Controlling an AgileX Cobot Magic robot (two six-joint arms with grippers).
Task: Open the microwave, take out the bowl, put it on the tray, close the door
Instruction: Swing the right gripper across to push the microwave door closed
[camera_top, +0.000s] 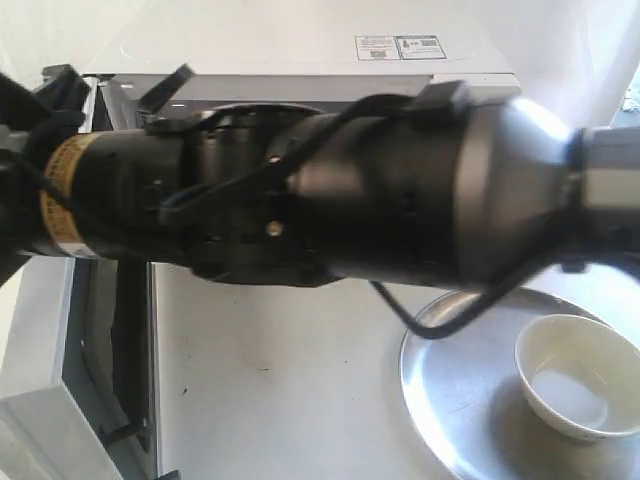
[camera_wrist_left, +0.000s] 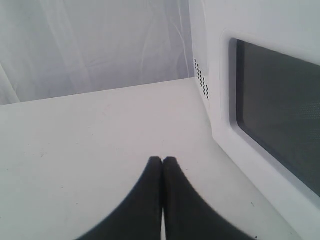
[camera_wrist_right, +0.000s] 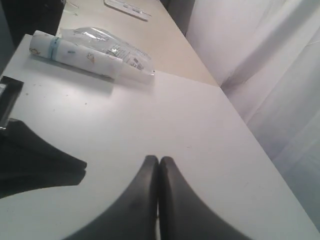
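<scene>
bowl (camera_top: 578, 375) sits on tray (camera_top: 460, 400), door (camera_wrist_left: 270, 115) looks open: closing step; my left gripper (camera_wrist_left: 162, 161) and right gripper (camera_wrist_right: 158, 160) are pressed together, empty; next, left nudges the door shut.

Black arm (camera_top: 340, 200), silver-grey joint (camera_top: 520, 150), yellow label (camera_top: 62, 195), loose black cable (camera_top: 440, 322).

A robot test station in a lab, not a home kitchen: a white microwave (camera_top: 300, 45) stands on a bare white table (camera_wrist_left: 75, 145) closed in by draped white sheeting (camera_wrist_left: 90, 45), with a black robot arm (camera_top: 350, 190) crossing in front. A printed roll in clear plastic wrap (camera_wrist_right: 85, 52) lies at the table's edge, beside a beige workbench (camera_wrist_right: 170, 50).
</scene>
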